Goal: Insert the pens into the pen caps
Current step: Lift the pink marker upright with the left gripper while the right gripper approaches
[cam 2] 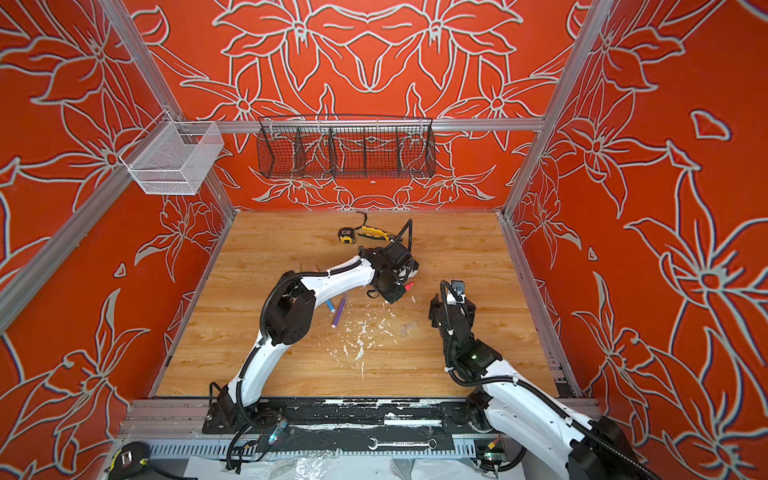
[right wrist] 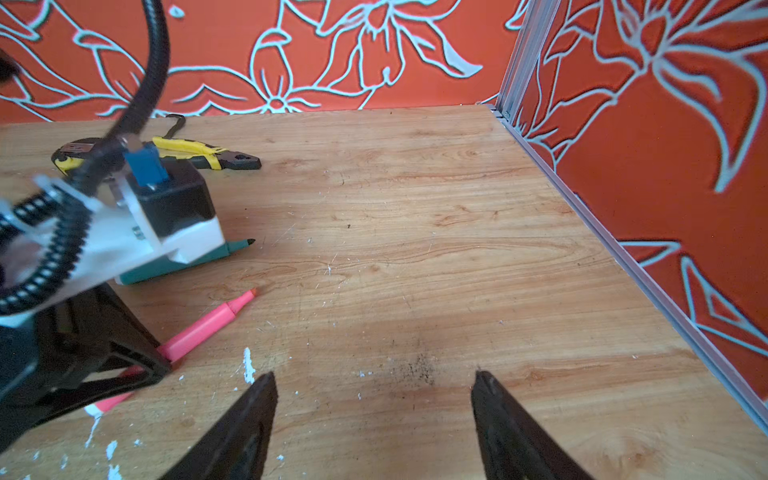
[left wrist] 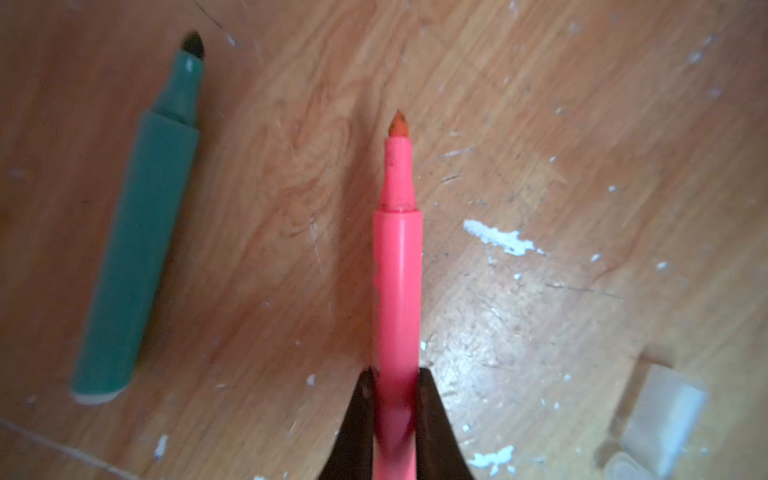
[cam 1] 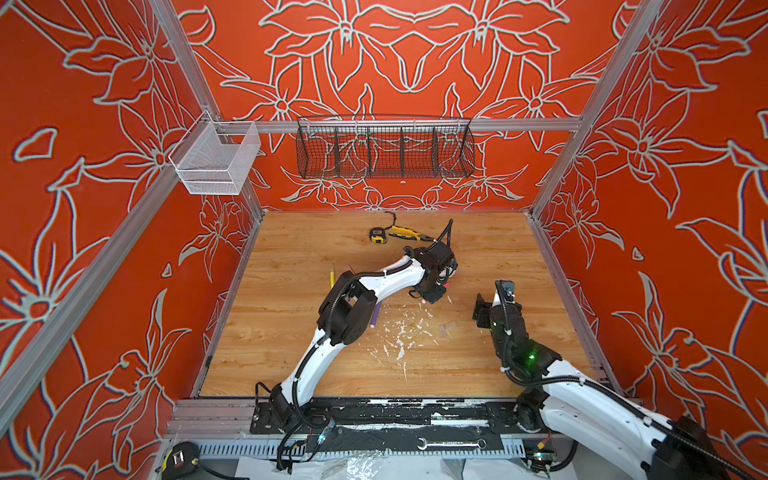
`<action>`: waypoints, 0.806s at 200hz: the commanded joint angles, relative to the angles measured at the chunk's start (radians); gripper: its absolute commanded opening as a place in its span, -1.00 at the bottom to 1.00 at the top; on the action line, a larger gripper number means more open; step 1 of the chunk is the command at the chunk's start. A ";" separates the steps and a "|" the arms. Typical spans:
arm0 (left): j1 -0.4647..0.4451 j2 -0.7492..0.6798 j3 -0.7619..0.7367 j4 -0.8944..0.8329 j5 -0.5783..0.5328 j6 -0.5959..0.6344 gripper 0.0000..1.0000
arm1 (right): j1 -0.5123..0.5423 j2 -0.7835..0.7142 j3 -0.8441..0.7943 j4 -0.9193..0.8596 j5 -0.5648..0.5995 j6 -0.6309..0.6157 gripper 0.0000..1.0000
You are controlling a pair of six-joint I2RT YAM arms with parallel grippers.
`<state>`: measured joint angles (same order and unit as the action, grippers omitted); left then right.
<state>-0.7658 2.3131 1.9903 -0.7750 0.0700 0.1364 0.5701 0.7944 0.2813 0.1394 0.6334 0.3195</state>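
the left gripper [left wrist: 395, 384] is clamped on the rear half of the pink-red pen [left wrist: 397, 270], whose uncapped tip points away from the jaws; the green pen [left wrist: 137, 257] lies just beside it on the table [right wrist: 415, 199]; a clear cap [left wrist: 660, 419] lies near; the right gripper [right wrist: 374, 386] hangs wide apart, holding nothing; the purple pen [cam 2: 338, 315] lies near the left arm's elbow.

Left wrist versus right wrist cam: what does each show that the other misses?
Left wrist only: a clear pen cap lying loose. Right wrist only: the right gripper, open and empty, and the pliers. Both: the left gripper shut on the pink pen, with the green pen lying uncapped beside it.
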 commanded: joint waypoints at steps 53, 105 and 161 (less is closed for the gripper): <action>0.032 -0.458 -0.225 0.292 0.092 -0.033 -1.00 | -0.005 0.094 0.078 -0.022 0.101 0.044 0.51; 0.032 -0.633 -0.380 0.362 0.088 -0.066 -1.00 | 0.006 0.035 0.319 -0.099 -0.142 0.141 0.37; 0.034 -0.885 -0.635 0.550 0.011 -0.100 -1.00 | 0.040 0.190 0.773 -0.080 -0.319 0.146 0.35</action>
<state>-0.7330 1.5501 1.4170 -0.3698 0.1188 0.0574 0.6029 0.9276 0.9310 0.0242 0.4355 0.4423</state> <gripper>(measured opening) 0.124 0.676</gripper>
